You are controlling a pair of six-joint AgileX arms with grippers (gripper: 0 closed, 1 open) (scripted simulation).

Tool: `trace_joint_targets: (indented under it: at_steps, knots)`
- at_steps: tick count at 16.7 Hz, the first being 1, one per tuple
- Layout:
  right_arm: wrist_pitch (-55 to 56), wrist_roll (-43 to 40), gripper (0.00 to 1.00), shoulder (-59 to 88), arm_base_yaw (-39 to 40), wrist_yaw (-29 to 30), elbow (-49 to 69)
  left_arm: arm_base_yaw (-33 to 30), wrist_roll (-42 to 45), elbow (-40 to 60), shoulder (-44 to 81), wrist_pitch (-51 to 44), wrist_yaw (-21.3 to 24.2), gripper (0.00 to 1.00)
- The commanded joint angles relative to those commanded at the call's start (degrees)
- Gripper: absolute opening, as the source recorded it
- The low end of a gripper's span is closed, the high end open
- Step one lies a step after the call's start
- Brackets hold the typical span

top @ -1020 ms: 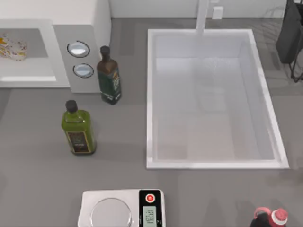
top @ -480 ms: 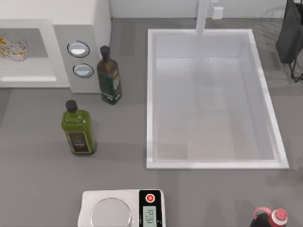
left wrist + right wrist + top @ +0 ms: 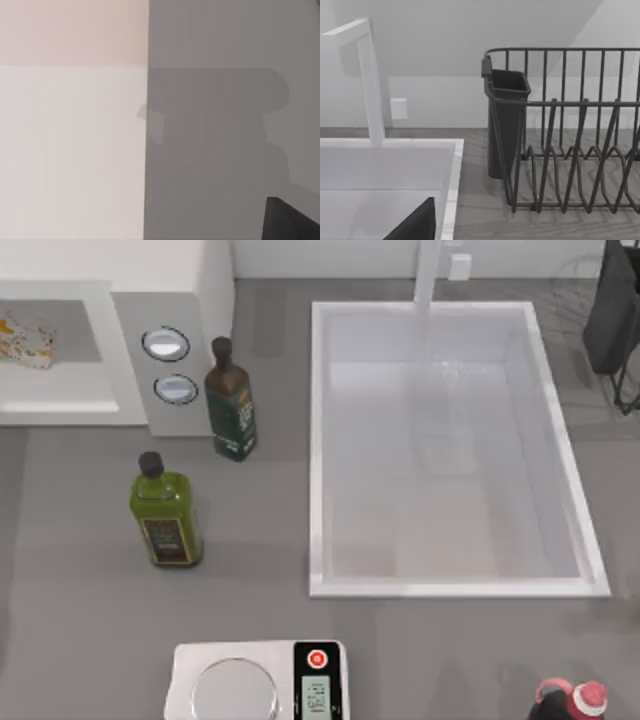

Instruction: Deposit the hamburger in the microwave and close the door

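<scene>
The pale, yellow-flecked hamburger sits inside the white microwave; hand states apparently untellable.

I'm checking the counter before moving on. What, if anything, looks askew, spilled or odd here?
Nothing stands out. The hamburger lies inside the microwave; both bottles stand upright, the sink looks dry, and nothing is spilled.

The microwave is white with a grey cavity and two silver-rimmed knobs. The hamburger inside is cream with yellow and orange flecks. The far bottle is dark green, the near bottle yellow-green, both black-capped. The sink is white, the counter grey, the dish rack black wire.
</scene>
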Motion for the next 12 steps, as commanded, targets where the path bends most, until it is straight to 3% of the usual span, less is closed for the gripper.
trace_joint_targets:
  at_steps: [5,12]
  knots:
    - [0.00,0.00,1.00,0.00,0.00,0.00,0.00,-4.96,-5.69,-13.09,-10.29,5.06,-2.36,0.00]
    - [0.00,0.00,1.00,0.00,0.00,0.00,0.00,-6.80,-7.97,-15.71,-12.58,6.62,-3.46,0.00]
